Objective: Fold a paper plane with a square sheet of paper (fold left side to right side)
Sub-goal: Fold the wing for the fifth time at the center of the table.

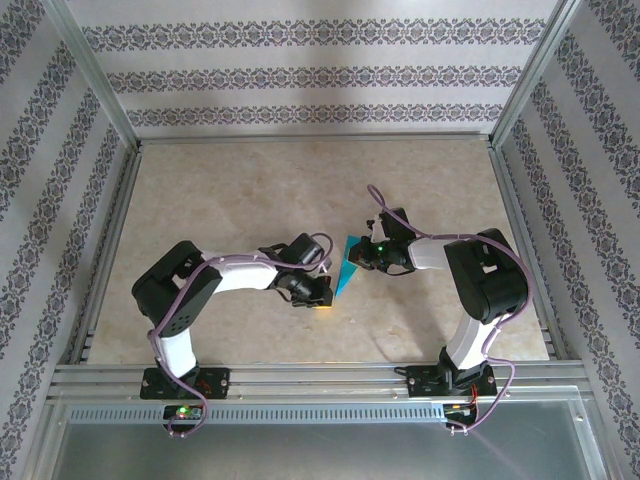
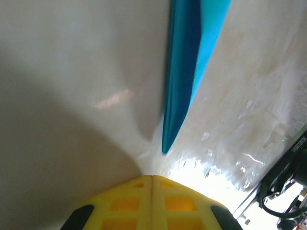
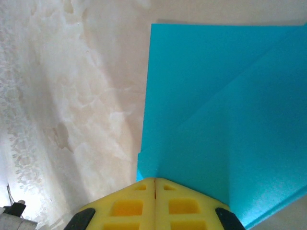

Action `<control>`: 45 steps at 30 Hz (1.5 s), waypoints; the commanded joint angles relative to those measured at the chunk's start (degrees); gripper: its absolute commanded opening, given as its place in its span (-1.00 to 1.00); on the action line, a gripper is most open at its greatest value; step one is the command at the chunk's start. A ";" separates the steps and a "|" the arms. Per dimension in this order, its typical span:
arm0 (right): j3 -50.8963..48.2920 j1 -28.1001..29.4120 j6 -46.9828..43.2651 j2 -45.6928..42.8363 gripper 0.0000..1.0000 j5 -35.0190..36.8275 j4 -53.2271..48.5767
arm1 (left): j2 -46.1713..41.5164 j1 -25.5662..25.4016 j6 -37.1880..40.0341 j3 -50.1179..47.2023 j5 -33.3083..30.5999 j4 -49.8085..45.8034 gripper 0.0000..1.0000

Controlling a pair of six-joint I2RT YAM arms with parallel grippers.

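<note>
The teal-blue sheet of paper [image 1: 345, 268] lies folded into a narrow pointed shape on the table, between my two grippers. In the left wrist view its pointed end [image 2: 178, 96] stops a short way ahead of my left gripper [image 2: 152, 177], whose yellow fingers [image 2: 122, 206] are shut together with nothing between them. In the top view my left gripper [image 1: 322, 303] sits at the paper's near tip. My right gripper [image 3: 154, 180] is shut, its tip resting on the edge of the paper [image 3: 216, 105], where diagonal fold layers show. From above, my right gripper [image 1: 363, 261] is at the paper's right side.
The beige marbled table [image 1: 250, 190] is ringed by an aluminium frame [image 1: 300, 378] and patterned walls [image 1: 300, 75]. Both arms bend inward toward the middle. Dark parts of the right arm [image 2: 283, 182] show at the lower right of the left wrist view.
</note>
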 commanded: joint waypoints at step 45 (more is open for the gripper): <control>-0.71 0.49 -2.13 5.21 -1.00 4.96 -8.98 | 9.83 1.12 8.29 8.84 -0.60 -4.00 -1.00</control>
